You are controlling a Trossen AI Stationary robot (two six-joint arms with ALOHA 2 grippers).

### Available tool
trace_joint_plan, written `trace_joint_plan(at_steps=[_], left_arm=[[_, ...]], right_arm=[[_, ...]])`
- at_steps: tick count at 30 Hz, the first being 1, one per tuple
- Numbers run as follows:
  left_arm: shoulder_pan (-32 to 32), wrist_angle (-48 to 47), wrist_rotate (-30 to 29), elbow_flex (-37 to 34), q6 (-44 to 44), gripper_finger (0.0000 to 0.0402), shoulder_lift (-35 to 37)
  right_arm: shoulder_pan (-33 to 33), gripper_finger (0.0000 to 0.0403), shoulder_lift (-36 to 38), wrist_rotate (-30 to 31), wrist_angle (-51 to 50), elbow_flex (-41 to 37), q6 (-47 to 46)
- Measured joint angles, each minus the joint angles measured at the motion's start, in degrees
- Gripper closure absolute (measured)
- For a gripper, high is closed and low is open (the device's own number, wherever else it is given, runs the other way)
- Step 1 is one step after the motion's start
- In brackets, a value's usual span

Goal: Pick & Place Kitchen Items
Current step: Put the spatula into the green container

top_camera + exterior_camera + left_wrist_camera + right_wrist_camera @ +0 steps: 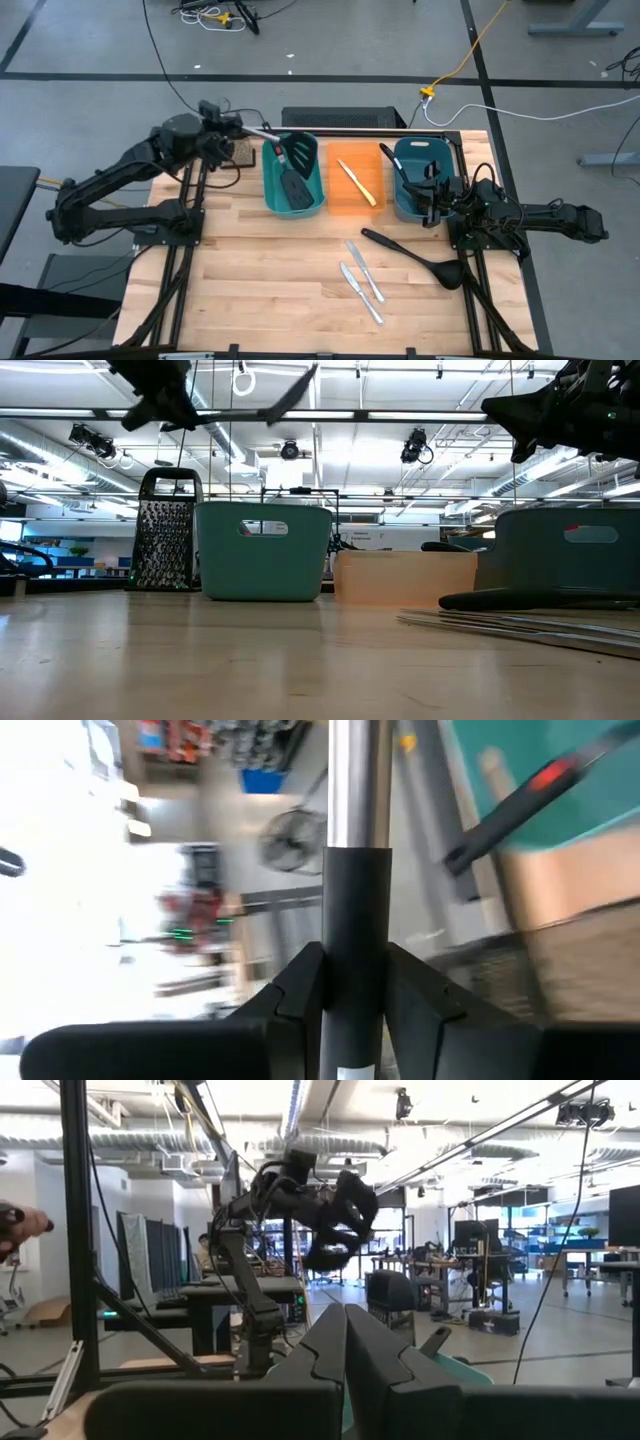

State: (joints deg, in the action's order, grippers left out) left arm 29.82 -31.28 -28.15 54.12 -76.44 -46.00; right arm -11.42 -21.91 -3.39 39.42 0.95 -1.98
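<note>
Fingers (300, 990) of the left gripper (243, 131) are clamped on a spatula (285, 148) handle, held above the left teal bin (270, 185), where a second spatula (296, 188) lies. The right gripper (432, 200) is closed on nothing (fingers pressed together) over the right teal bin (400, 205), which holds a ladle (394, 163). A yellow-handled knife (357, 183) lies in the orange bin (340, 203). Nearer, on the table (250, 270), lie another ladle (415, 257) and two silver knives (363, 280).
</note>
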Motion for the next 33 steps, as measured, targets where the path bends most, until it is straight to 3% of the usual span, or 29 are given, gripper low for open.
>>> trace_joint_plan(at_steps=[4,8,15,33], left_arm=[[0.01,14.17,-4.03,-5.88,-18.14,0.0318,-0.14],[1.31,25.82,-0.6,-10.74,-31.08,0.0318,-0.34],[1.57,29.25,4.45,-11.5,-33.6,0.0318,-4.5],[1.44,37.65,5.96,-10.81,-38.67,0.0318,-18.15]], right_arm=[[-0.01,0.0397,-0.24,0.36,-0.04,0.0,-0.12],[0.0,0.0397,-0.59,1.5,-0.03,0.0,-0.57],[0.0,0.0397,-2.07,2.09,-0.04,0.0,-0.43],[-0.02,0.0397,-2.53,2.67,0.0,0.0,0.12]])
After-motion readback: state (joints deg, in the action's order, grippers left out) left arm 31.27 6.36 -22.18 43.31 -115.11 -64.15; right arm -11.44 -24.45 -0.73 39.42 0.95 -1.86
